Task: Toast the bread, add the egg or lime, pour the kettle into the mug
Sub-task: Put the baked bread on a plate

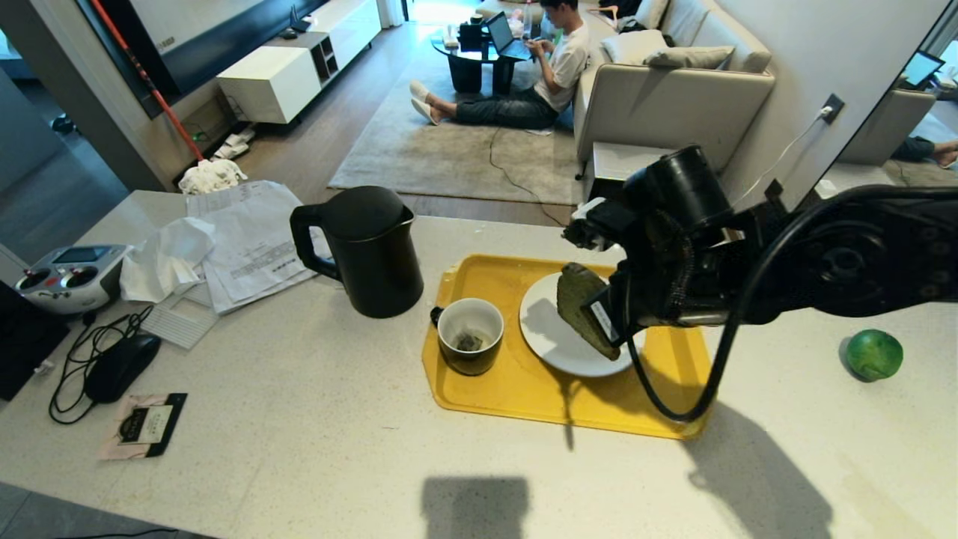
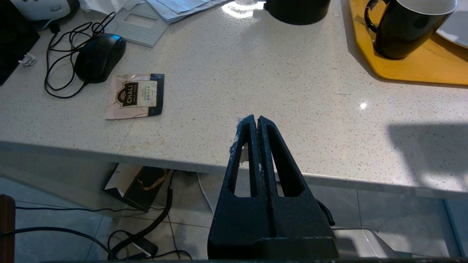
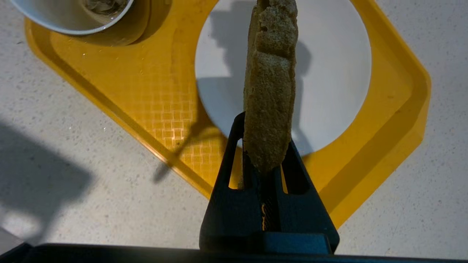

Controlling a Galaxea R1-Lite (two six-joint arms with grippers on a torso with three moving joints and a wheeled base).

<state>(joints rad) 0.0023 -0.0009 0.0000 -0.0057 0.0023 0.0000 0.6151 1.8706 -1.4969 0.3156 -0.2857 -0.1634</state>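
My right gripper [image 1: 595, 318] [image 3: 265, 133] is shut on the bread [image 1: 578, 299] [image 3: 271, 73], a greenish-brown slice held on edge just above the white plate [image 1: 542, 340] [image 3: 336, 73]. The plate rests on a yellow tray [image 1: 524, 393] [image 3: 153, 95]. The dark mug [image 1: 470, 335] [image 2: 406, 31] [image 3: 69, 20], white inside with a tea bag, stands on the tray's left part. Left of the tray stands the black kettle [image 1: 368, 251] [image 2: 297, 11]. The lime [image 1: 873, 354] lies on the counter far right. The egg is out of view. My left gripper [image 2: 255, 119] is shut and empty over the counter's near edge.
Papers [image 1: 251, 239], a crumpled tissue [image 1: 166, 258], a remote controller [image 1: 71, 275], a wired mouse [image 1: 120, 367] [image 2: 98, 56] and a tea sachet [image 1: 144, 425] [image 2: 136, 95] crowd the counter's left side. A person [image 1: 539, 82] sits on the floor beyond the counter by a sofa.
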